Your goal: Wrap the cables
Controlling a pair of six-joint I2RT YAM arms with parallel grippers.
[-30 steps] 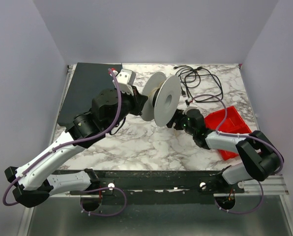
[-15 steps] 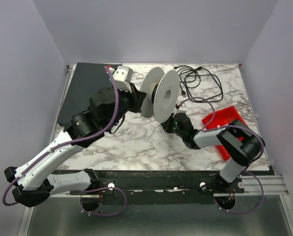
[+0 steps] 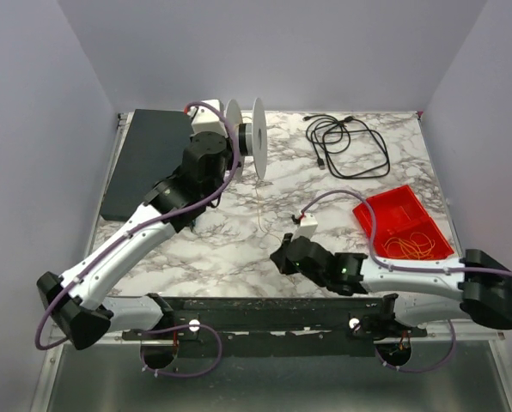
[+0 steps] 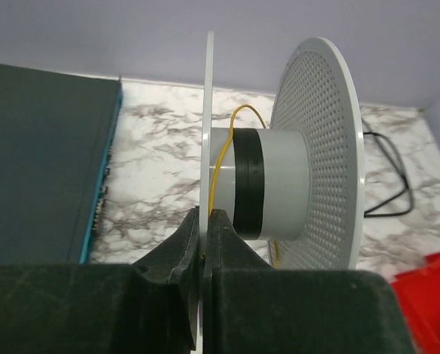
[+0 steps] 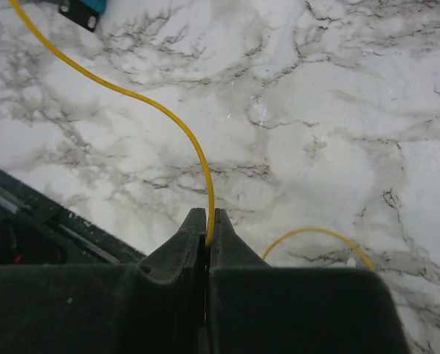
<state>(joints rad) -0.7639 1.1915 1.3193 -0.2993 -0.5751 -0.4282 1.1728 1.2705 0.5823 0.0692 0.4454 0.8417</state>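
Since last frame I see white perforated plastic spool (image 4: 323, 147) shifted | left pincer (image 4: 203, 221) clamps its flange | right pincer (image 5: 207, 220) pinches thin yellow wire (image 5: 161, 109) running ahead.

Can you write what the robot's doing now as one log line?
left gripper: shut on spool flange | right gripper: shut on yellow cable | cable path: spool hub to right gripper
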